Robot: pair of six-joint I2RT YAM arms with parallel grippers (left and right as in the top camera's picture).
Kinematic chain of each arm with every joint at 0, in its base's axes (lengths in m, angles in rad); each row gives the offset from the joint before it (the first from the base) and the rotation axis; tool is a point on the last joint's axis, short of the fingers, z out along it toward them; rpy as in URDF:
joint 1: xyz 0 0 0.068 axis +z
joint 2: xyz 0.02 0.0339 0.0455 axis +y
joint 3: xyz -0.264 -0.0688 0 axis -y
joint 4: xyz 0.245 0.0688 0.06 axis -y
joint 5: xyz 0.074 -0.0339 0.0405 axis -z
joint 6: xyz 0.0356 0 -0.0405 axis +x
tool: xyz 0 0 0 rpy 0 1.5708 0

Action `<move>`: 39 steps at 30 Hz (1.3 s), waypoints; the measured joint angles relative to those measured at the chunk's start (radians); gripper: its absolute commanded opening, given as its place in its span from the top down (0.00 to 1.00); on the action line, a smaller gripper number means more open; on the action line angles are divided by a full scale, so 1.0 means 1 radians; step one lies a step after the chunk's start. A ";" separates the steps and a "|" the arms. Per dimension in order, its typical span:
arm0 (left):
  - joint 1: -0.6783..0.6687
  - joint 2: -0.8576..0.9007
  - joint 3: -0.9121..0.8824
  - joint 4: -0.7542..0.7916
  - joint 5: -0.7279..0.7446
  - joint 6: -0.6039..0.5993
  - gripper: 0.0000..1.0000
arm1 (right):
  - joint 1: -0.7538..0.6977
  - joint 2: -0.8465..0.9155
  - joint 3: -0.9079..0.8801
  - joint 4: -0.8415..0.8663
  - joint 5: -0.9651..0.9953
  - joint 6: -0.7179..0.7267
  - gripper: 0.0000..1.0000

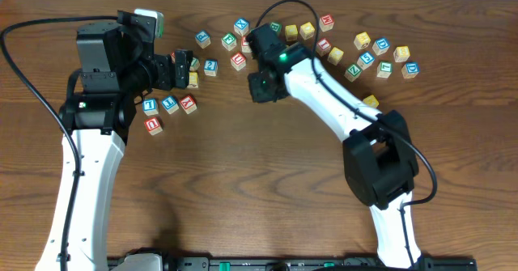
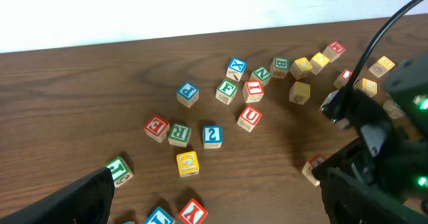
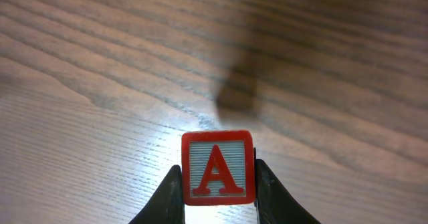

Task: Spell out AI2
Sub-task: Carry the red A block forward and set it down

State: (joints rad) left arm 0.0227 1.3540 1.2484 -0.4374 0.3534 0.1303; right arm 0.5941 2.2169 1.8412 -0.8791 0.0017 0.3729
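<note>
One red-bordered block (image 3: 218,168) showing a red A on its pale face sits pinched in the right claw (image 3: 218,187).

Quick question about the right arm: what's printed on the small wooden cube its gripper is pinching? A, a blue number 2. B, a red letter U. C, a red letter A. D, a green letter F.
C: in the right wrist view, the right gripper is clamped on both sides of a red-bordered wooden cube whose facing side shows a red letter A.
</note>
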 measured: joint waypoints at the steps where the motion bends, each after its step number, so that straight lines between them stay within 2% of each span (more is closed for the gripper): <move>1: 0.000 0.000 0.000 0.000 0.000 0.000 0.02 | 0.007 0.000 -0.005 0.000 0.014 0.009 0.81; 10: 0.000 0.000 0.000 0.000 0.000 0.000 0.02 | 0.034 0.001 -0.096 0.043 0.080 0.103 0.83; 24: 0.000 0.000 0.000 0.000 0.000 0.000 0.02 | 0.072 0.001 -0.117 0.141 0.164 0.213 0.82; 31: 0.000 0.000 0.000 0.000 0.000 0.000 0.02 | 0.074 0.001 -0.130 0.144 0.183 0.290 0.82; 39: 0.000 0.000 0.000 0.000 0.000 0.000 0.02 | 0.095 0.001 -0.134 0.149 0.202 0.311 0.81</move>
State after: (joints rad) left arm 0.0227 1.3540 1.2484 -0.4377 0.3534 0.1303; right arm 0.6895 2.2177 1.7077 -0.7303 0.2039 0.6834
